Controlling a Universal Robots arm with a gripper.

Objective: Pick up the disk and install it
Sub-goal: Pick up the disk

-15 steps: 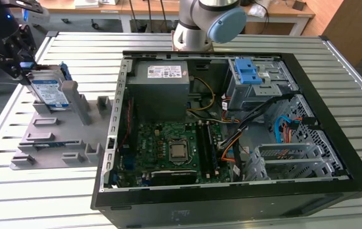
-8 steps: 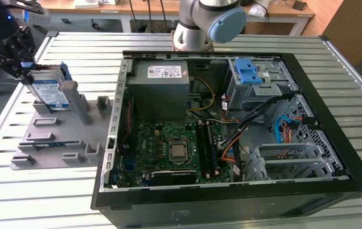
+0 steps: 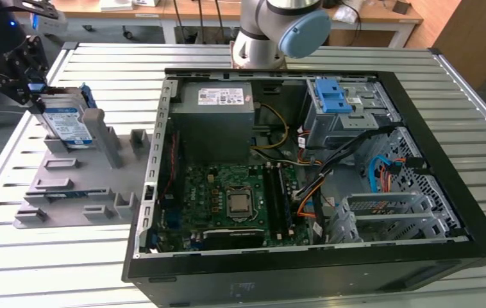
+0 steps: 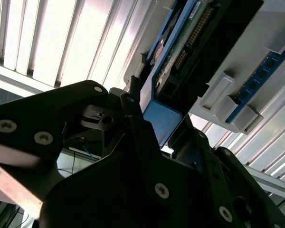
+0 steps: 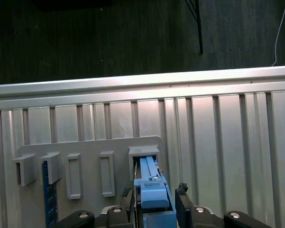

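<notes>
Ribbed metal table (image 3: 72, 269) fills the scene, with wooden desks (image 3: 371, 18) behind it and a dark floor (image 5: 109, 38) past its edge. The open black computer case (image 3: 311, 273) lies on it, insides showing. Toward the exterior view's left lies the grey fixture plate (image 3: 63, 186). The disk (image 3: 65, 125) stands on edge in one of its slots. The gripper (image 3: 22, 77) is at the disk's upper end, jaws closed on the blue frame.
</notes>
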